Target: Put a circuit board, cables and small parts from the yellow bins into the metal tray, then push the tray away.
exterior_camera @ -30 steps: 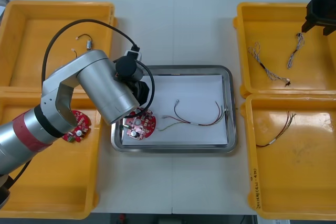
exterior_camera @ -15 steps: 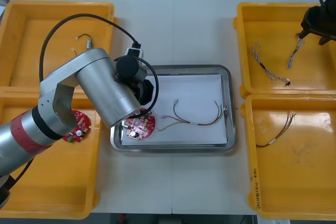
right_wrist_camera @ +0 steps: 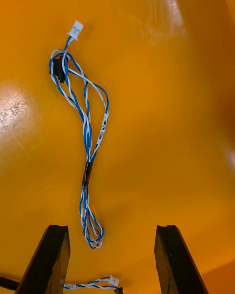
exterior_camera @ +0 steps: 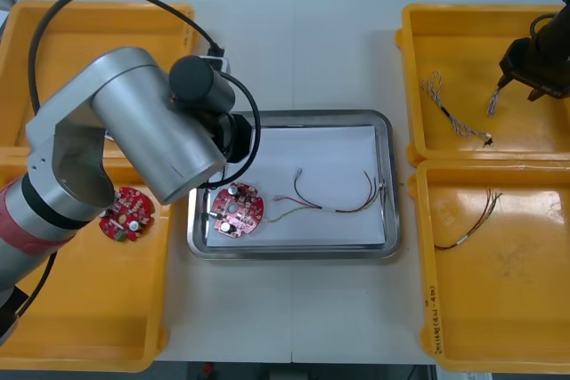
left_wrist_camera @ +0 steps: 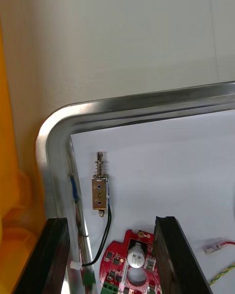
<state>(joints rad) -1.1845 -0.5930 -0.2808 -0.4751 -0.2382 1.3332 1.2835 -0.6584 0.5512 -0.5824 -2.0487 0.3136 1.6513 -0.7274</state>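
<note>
Three things sit in the metal tray [exterior_camera: 312, 117] (circuit board [exterior_camera: 236, 211], red and yellow cable [exterior_camera: 334, 198], small metal part [left_wrist_camera: 99, 191]), my left fingers [left_wrist_camera: 41, 255] spread empty above it, right fingers [right_wrist_camera: 49, 260] open over the blue and white cable [right_wrist_camera: 87, 142] in a yellow bin [exterior_camera: 463, 15], push not yet done.

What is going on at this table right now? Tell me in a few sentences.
The left gripper hangs open over the left end of the metal tray, where a circuit board, a small metal part and a red and yellow cable lie. The right gripper is open above a blue and white cable in the far yellow bin on the right, not yet gripping it. Another circuit board lies in a left bin.
</note>
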